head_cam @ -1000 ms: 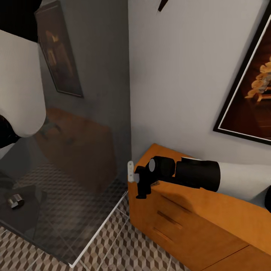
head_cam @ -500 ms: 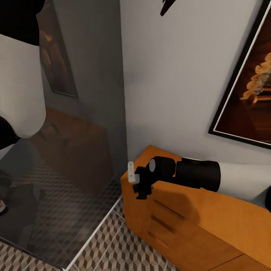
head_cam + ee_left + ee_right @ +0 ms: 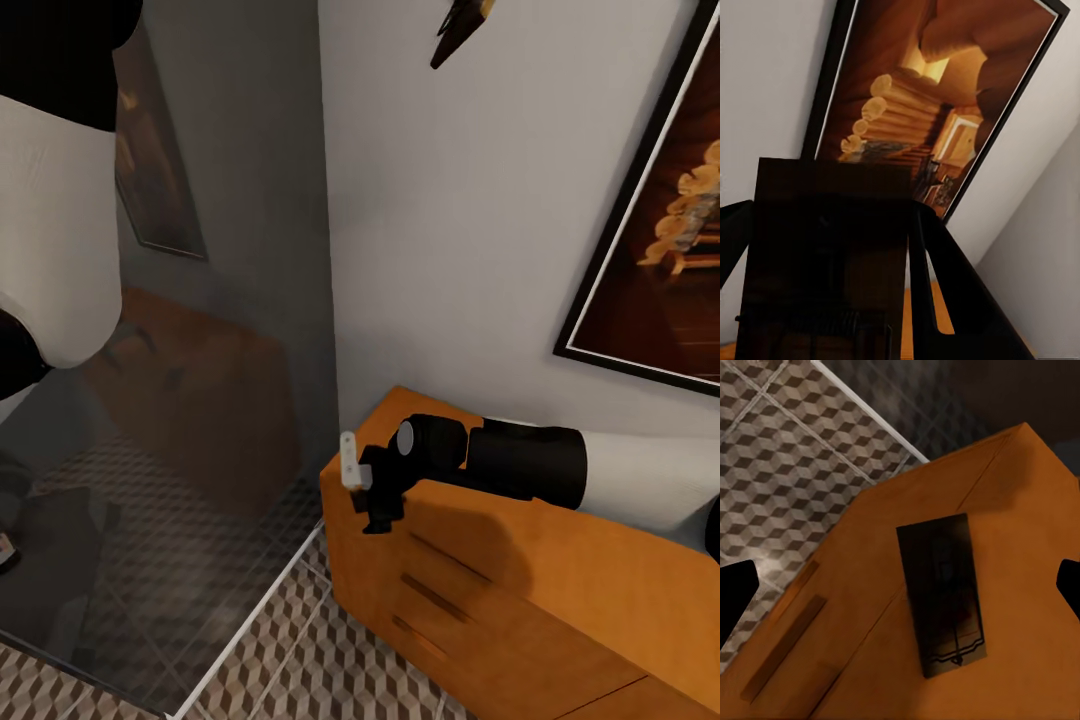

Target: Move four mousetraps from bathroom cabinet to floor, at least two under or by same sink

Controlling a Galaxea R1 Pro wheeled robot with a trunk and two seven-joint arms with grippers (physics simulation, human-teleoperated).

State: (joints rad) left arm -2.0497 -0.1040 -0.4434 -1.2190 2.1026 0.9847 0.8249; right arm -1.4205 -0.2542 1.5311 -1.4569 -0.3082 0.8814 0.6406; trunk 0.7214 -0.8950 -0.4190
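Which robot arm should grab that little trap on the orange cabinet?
Probably the right. Its gripper hangs open over the cabinet corner, with the mousetrap lying directly below between its fingers. The left arm is raised off to the side.

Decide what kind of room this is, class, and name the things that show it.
Probably a bathroom: a smoked glass screen like a shower's, cube-patterned floor tiles, plus an orange-brown cabinet against the wall.

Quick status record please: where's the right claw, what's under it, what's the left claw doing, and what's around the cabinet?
right claw: open, over the cabinet's end
mousetrap: flat on the cabinet top, between the open fingers, not gripped
left claw: dark flat slab between its fingers, looks like a mousetrap
floor: cube-pattern tiles beside the cabinet
glass panel: left of the cabinet
wall: framed picture above the cabinet
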